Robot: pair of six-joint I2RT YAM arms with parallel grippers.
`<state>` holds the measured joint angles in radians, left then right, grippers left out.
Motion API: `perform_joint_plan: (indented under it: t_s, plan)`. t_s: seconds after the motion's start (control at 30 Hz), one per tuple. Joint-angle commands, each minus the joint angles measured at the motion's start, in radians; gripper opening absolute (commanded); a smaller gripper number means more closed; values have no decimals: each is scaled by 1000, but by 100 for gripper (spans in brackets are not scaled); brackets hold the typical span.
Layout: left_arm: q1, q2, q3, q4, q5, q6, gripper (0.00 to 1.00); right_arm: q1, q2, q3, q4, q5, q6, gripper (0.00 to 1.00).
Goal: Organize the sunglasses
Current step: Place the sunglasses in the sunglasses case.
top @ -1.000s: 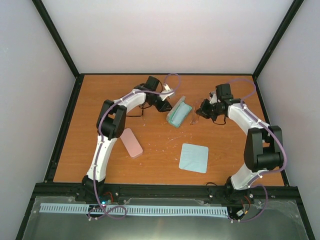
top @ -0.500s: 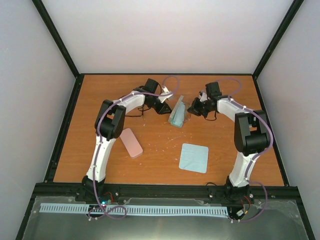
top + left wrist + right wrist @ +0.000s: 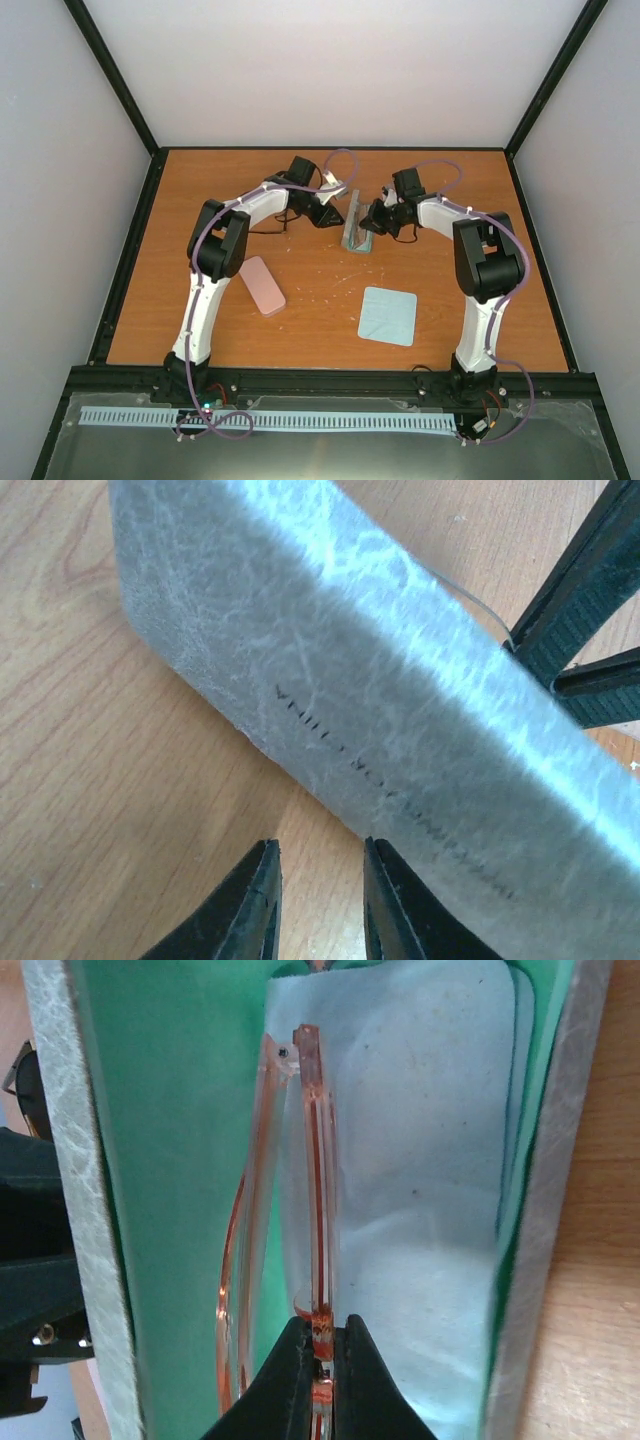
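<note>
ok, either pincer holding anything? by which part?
The right pincer is shut on the reddish sunglasses, pinching one end of the folded frame inside the open grey case. The left pincer, open beside it, holds nothing.

Oblong cases, two: one grey textured case with green lining (image 3: 357,228); one pink smooth case (image 3: 263,284).
Pale blue square cloths, two: one flat cloth (image 3: 388,315) on the wooden table (image 3: 450,190); one cloth lining the grey case (image 3: 410,1160).
Sunglasses, two: one translucent reddish-brown frame (image 3: 318,1160); one thin dark wire frame (image 3: 283,222), only partly visible.
</note>
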<state>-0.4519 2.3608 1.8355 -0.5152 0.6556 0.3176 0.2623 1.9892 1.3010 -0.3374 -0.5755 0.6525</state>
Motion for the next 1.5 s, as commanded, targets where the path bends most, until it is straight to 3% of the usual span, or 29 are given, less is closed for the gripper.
perform_joint_plan:
  t_s: [0.0, 0.17, 0.47, 0.63, 1.07, 1.33, 1.4, 1.47]
  plan:
    - [-4, -53, -16, 23, 12, -18, 25, 16, 15, -9, 69, 28, 60, 3]
    - [-4, -62, -34, 34, 13, -26, 25, 24, 22, -7, 94, 61, 85, 3]
    - [-3, -67, -45, 35, 11, -22, 25, 24, 57, 35, -18, 113, -17, 4]
    - [-3, -69, -48, 35, 9, -20, 26, 25, 74, 39, -35, 114, -35, 26]
    - [-4, -72, -55, 35, 7, -18, 26, 24, 23, 162, -213, 237, -132, 49]
    - [-4, -78, -54, 37, 10, -18, 26, 24, -3, 198, -286, 311, -166, 50]
    - [-4, -78, -52, 36, 10, -19, 26, 24, -11, 191, -287, 327, -166, 44]
    - [-6, -79, -50, 36, 10, -21, 26, 23, -24, 177, -283, 350, -164, 31]
